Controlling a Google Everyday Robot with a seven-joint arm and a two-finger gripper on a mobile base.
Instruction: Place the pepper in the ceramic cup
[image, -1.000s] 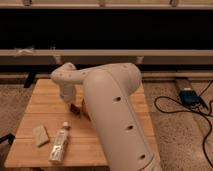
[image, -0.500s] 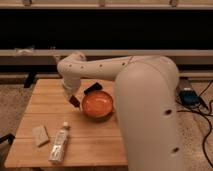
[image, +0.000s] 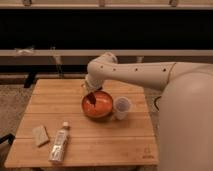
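Note:
My gripper hangs at the end of the white arm, over the left part of the orange bowl. It is shut on the pepper, a small dark red item that hangs just below the fingers, above the inside of the bowl. The ceramic cup, small and white, stands upright on the table right beside the bowl's right rim. The gripper is to the left of the cup, about a bowl's width away.
A wooden table carries everything. A clear plastic bottle lies on its side at the front left, with a beige sponge-like block to its left. My arm's white body fills the right edge of the view.
The arm's bulk has swung out to the right, uncovering the bowl and then the cup. The gripper with the pepper has moved right, from beside the bowl to over its left part.

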